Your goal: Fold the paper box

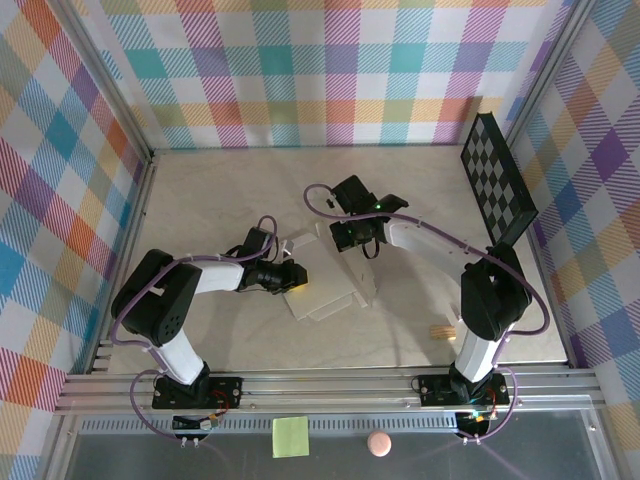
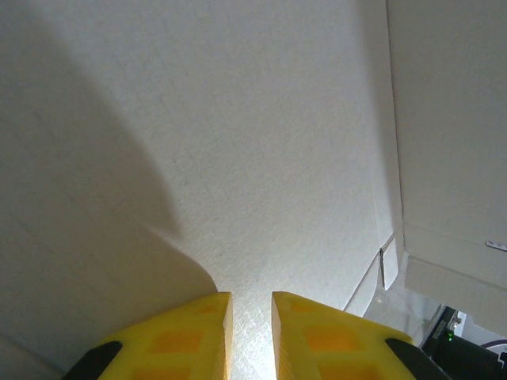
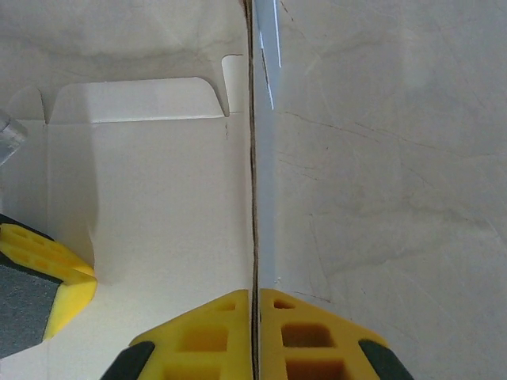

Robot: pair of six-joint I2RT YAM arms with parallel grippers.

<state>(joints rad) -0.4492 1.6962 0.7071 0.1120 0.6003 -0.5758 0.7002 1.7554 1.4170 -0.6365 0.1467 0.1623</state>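
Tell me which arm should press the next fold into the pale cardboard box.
Left, probably. The right gripper is shut on a thin panel edge of the pale cardboard paper box, steadying it. The left gripper faces a broad panel, its yellow fingers barely apart, so it is placed to push.

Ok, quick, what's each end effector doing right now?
Left end effector: jaws narrowly apart at the box, grip cannot be told.
Right end effector: closed on the box's edge.
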